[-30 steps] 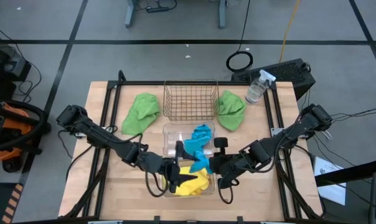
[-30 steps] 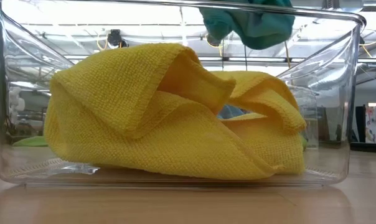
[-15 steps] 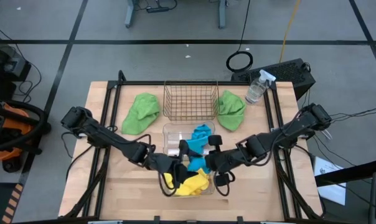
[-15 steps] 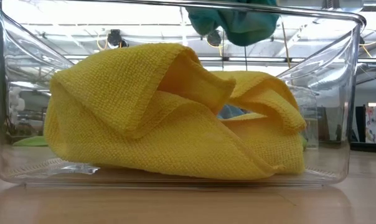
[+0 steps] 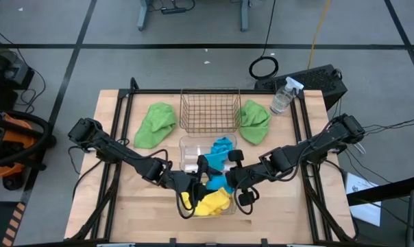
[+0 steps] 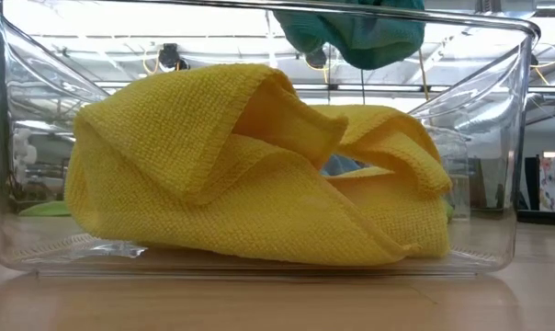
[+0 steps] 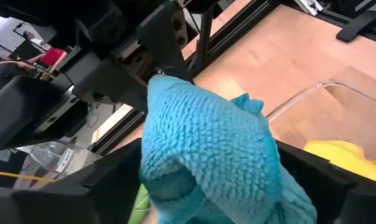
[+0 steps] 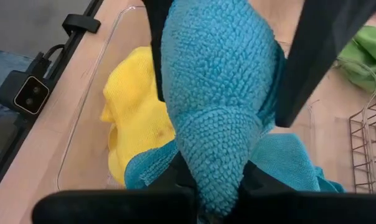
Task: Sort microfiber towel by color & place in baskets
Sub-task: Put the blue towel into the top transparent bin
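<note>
Landmark: copper wire-mesh basket [image 5: 208, 110], open grid, rectangular, at the table's far edge, centre.

Towels, all nubby looped microfiber, soft and crumpled:
- green towel [image 5: 154, 124] lies on the bare wood just left of the mesh basket, bunched into an oval lump.
- second green towel [image 5: 254, 121] lies just right of the mesh basket, touching or nearly touching its side.
- blue towel in the bin [image 5: 223, 146] sits in the clear plastic bin [image 5: 188, 146] directly in front of the mesh basket; rigid glossy walls, rounded corners.
- yellow towels [image 6: 259, 179], thick folded heap with visible weave, fill the nearer clear bin [image 6: 526, 138], the one farthest from the mesh basket. Cannot separate them into two by eye.
- held blue towel [image 8: 216, 93] hangs over the boundary between the two clear bins, draped into a rounded drooping lobe; its tip [image 6: 351, 32] dangles above the yellow heap.

Grippers, both in front of the mesh basket over the clear bins:
- right gripper [image 5: 229, 177]: fingers pinched tight on the held blue towel, cloth bulging between the dark finger bars.
- left gripper [image 5: 197, 184]: fingers spread wide either side of the same blue towel; cloth sits between them, but I can't tell if they actually grip it.

Wood-plank table [image 5: 111, 206], black frame rails.
</note>
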